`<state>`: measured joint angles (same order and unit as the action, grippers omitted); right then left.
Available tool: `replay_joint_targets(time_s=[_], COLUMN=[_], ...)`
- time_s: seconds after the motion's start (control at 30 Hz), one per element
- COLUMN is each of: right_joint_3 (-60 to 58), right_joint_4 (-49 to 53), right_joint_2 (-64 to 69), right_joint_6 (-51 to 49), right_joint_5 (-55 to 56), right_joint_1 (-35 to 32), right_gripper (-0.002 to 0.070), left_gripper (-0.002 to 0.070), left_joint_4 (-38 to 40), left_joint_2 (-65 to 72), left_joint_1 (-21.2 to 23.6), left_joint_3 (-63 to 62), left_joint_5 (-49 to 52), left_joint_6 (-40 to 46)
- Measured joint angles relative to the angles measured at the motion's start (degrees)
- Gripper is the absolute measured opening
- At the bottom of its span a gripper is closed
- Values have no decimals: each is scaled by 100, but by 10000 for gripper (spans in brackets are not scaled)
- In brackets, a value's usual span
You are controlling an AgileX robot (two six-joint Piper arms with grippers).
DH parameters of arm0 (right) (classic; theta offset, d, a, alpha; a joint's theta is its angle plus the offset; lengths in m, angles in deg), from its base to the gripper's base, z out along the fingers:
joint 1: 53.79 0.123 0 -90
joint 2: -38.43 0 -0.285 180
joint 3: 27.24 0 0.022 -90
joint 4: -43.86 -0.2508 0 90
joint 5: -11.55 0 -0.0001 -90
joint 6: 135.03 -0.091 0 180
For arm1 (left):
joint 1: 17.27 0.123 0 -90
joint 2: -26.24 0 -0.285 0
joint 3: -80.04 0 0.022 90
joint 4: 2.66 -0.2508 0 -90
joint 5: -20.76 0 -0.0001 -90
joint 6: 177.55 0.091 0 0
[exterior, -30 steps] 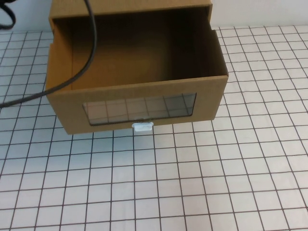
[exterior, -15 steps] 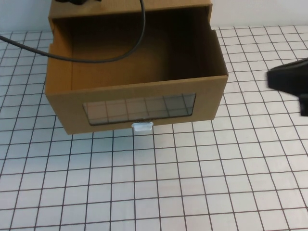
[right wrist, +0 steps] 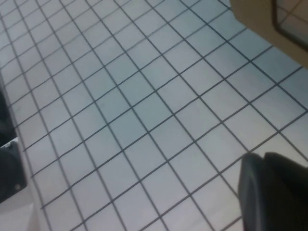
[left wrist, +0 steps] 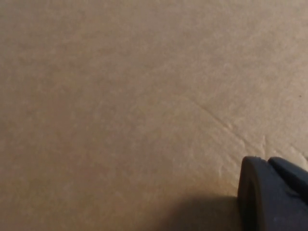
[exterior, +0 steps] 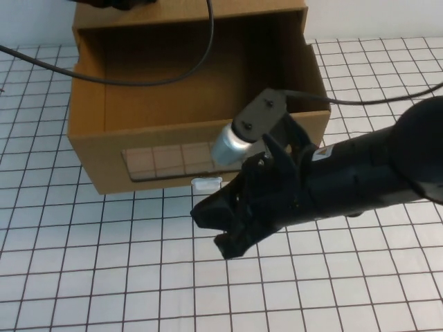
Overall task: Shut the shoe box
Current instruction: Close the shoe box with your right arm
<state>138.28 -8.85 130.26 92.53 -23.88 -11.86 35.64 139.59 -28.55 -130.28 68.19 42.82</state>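
The high view looks steeply down from the robot's side onto the gridded worktop (exterior: pixel 104 277), taking in the open shoe box (exterior: pixel 187 104) and the right gripper (exterior: pixel 225 232) just before it. The left wrist view sits very close against plain cardboard, with the left gripper (left wrist: pixel 274 192) at its edge. The right wrist view faces the worktop (right wrist: pixel 120 110) from nearby, sharing grid and a box corner with the high view.

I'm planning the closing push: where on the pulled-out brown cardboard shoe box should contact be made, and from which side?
Press the windowed front panel of the brown cardboard shoe box, from the robot's side: the drawer stands pulled out toward it. The right gripper hovers there; the left gripper is against cardboard.
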Motion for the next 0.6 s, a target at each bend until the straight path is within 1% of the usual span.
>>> replay_joint_targets(time_s=[0.1,0.2,0.43,0.6], right_joint_3=[150,541,1869,2611], right_joint_4=[-32,-32,-44,-44], right_joint_2=[388,805,1768,2414], right_joint_6=[0,13,150,174], right_joint_5=[326,457,426,296], right_joint_1=[58,58,58,-90], right_gripper=[-13,-14,-13,-13], left_gripper=[-4,-4,-4,-4], left_joint_4=[39,63,89,102], left_joint_2=[10,23,36,36], left_joint_1=[0,0,0,0], left_joint_3=[0,0,0,0], left_joint_5=[11,22,31,31], left_joint_6=[0,0,0,0])
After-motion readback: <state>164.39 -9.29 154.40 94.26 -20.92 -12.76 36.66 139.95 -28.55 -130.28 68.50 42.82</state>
